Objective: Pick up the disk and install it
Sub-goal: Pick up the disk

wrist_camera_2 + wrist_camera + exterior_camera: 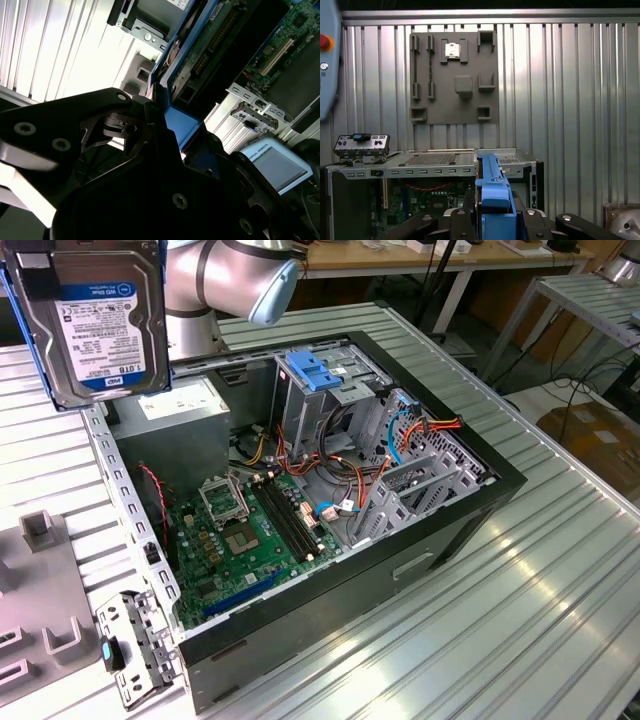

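My pincer point(492, 216): clenched on the disk, with my black fingers point(100, 115) pressing its blue carrier from both sides in both wrist views
Disk point(95, 320): up in the air and clear of the case, at the exterior view's upper left; it stands on edge, a little tilted, with its white label facing that camera
Blue carrier rail point(491, 182): seen edge-on in the first wrist view, running out from between my fingers toward the case
My arm point(230, 275): a grey joint with a light-blue cap, just to the exterior view's right of the disk
Computer case point(400, 570): black, lying open on the ribbed metal table point(560, 600)
Drive cage point(330, 415): tall bare metal, upright inside the case, with a blue latch point(315, 370) on top
Power-supply box point(180, 415): grey with a white sticker, in the case corner that the disk partly covers in the exterior view
Motherboard point(245, 530): green, flat on the case floor, with red and orange cables beside it
Fixture plate point(452, 75): grey, with raised blocks, flat on the table near the case
Bracket point(135, 645): small, metal, with a blue tab, just beside the case's near corner
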`<action>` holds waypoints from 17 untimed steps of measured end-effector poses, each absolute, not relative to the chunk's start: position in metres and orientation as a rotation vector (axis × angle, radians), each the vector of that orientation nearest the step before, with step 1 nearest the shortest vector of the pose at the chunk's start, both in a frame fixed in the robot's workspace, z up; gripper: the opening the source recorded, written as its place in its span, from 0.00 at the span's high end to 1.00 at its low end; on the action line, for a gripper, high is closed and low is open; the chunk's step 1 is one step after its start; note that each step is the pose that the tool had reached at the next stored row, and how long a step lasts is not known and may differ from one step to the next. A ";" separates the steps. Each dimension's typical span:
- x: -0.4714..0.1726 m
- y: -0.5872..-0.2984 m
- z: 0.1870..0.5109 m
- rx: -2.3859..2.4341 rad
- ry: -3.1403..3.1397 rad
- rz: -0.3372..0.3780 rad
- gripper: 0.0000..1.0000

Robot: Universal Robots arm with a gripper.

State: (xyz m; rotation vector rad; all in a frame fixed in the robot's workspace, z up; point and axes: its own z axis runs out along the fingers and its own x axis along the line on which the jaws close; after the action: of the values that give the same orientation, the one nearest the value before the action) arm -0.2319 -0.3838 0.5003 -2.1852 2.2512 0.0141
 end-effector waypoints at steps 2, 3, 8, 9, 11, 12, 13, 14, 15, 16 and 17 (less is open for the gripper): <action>-0.229 -0.384 0.500 -2.185 2.251 0.014 0.63; -0.227 -0.384 0.500 -2.185 2.251 0.014 0.63; -0.217 -0.384 0.500 -2.184 2.252 0.014 0.63; -0.215 -0.384 0.500 -2.184 2.252 0.014 0.63; -0.211 -0.384 0.500 -2.184 2.253 0.014 0.63; -0.209 -0.384 0.500 -2.183 2.253 0.014 0.63; -0.207 -0.384 0.500 -2.183 2.253 0.014 0.63; -0.205 -0.384 0.500 -2.183 2.254 0.014 0.63; -0.202 -0.384 0.500 -2.182 2.254 0.014 0.63; -0.201 -0.384 0.500 -2.182 2.254 0.014 0.63; -0.196 -0.384 0.500 -2.181 2.255 0.014 0.63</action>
State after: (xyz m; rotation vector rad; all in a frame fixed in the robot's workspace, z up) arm -0.1958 -0.3842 0.5003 -2.1813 2.2550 0.0141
